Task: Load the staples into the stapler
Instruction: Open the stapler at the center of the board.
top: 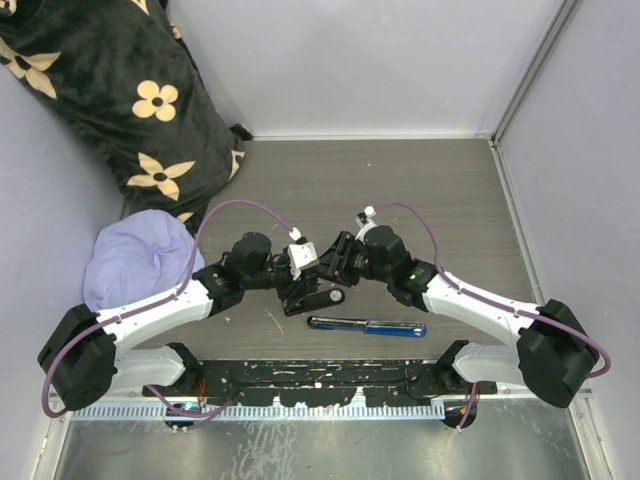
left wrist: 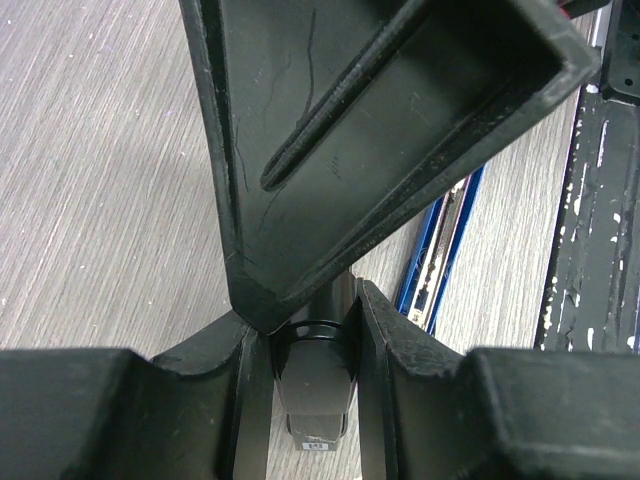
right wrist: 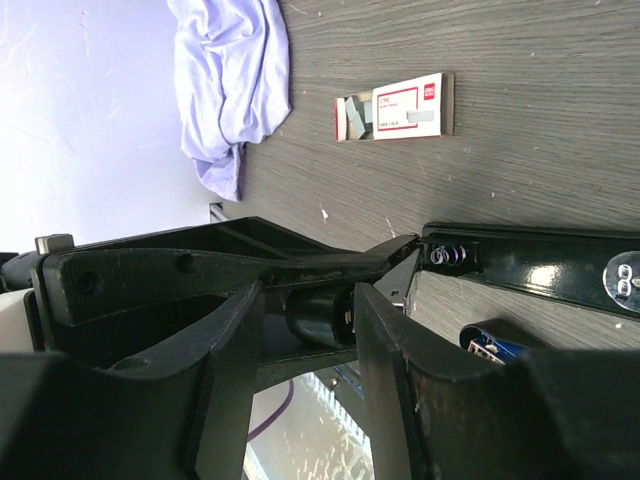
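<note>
Two robot arms met over one tool: the left gripper (left wrist: 312, 322) clamped a glossy black stapler (left wrist: 315, 398) at the middle of the table (top: 400, 190), while the right gripper (right wrist: 310, 308) was still partly open around a rounded black part of the same stapler, their fingers crowded together. With both arms at so small a thing, an uneven pull looked liable to twist it loose or knock finger against finger, and its sprung arm (right wrist: 540, 265), apparently lifted open, might snap back if a grip slackened. A blue stapler (top: 366, 326) lay just beside them. The staples (right wrist: 393, 106), a small white-and-red box, sat well apart near a purple cloth (right wrist: 235, 70), its left end open with grey strips inside. Whether the black stapler held any staples could not be told.
</note>
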Robot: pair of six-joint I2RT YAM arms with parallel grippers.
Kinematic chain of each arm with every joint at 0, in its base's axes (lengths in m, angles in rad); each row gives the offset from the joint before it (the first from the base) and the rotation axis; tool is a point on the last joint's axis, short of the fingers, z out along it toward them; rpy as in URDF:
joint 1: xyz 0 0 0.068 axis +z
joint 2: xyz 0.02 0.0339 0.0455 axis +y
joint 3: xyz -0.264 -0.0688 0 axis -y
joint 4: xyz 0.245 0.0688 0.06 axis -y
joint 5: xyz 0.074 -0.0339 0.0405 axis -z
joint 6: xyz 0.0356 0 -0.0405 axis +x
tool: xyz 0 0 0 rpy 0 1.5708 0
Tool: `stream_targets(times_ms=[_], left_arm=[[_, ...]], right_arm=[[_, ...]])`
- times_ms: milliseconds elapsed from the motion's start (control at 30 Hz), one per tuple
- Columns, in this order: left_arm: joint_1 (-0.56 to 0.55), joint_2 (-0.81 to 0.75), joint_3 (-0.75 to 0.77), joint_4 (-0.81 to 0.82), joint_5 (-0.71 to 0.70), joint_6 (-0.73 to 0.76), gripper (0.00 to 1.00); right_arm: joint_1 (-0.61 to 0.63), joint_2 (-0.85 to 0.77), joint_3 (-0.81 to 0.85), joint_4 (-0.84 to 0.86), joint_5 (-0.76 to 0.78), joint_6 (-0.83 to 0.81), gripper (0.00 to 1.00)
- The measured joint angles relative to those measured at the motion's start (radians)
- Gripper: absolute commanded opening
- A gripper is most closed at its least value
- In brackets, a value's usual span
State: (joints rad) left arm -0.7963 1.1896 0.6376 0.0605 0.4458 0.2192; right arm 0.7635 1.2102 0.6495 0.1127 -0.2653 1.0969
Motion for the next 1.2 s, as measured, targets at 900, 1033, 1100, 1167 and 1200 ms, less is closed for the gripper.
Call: stream_targets(times_ms=[900, 1033, 1100, 1167, 1200], left_arm=[[-0.009, -0.023, -0.019, 0.008, -0.008, 0.006, 0.0], [-0.009, -0.024, -0.019, 0.008, -0.005, 0.006, 0.0], [-0.009, -0.025, -0.02, 0.008, -0.006, 0.005, 0.0], [-0.009, -0.026, -0.021, 0.008, -0.009, 0.004, 0.0], [-0.009, -0.027, -0.021, 0.008, -0.011, 0.004, 0.0]], right_arm=[[0.014, -0.01, -0.026, -0.1, 0.111, -0.173, 0.56], [0.014, -0.005, -0.011, -0.117, 0.106, -0.214, 0.54], [0.014, 0.004, 0.005, -0.13, 0.102, -0.233, 0.51], [0.014, 0.017, 0.027, -0.154, 0.096, -0.255, 0.48], [0.015, 0.022, 0.037, -0.166, 0.095, -0.266, 0.48]])
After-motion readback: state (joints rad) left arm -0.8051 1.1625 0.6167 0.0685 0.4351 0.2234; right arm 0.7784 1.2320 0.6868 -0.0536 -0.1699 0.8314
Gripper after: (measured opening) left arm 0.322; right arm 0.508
